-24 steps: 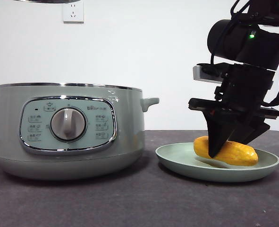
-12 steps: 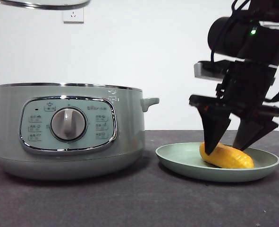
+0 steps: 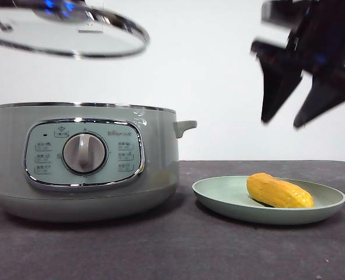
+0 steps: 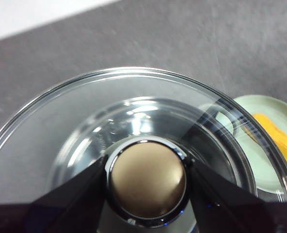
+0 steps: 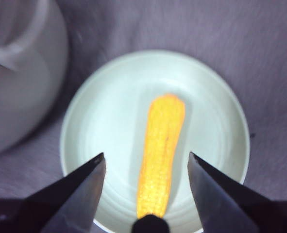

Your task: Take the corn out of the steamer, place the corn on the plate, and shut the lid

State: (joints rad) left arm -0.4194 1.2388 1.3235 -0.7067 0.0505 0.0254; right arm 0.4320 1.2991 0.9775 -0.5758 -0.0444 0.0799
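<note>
The corn (image 3: pixel 279 191) lies alone on the plate (image 3: pixel 219 201) beside the open steamer (image 3: pixel 84 160), the right tool (image 3: pixel 286 119) spread apart high above it. The left tool (image 4: pixel 145 182), clamped on the lid's (image 3: pixel 67 32) knob, holds it tilted above the steamer.

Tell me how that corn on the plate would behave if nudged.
The corn looks rounded with tapering ends, so it would probably roll. The plate's raised rim should likely stop it. It keeps its shape lying free, so probably stiff.

right gripper (image 3: pixel 286 122) lifted clear of corn (image 3: pixel 279 191) — lid (image 3: pixel 67 32) lowered into view
</note>
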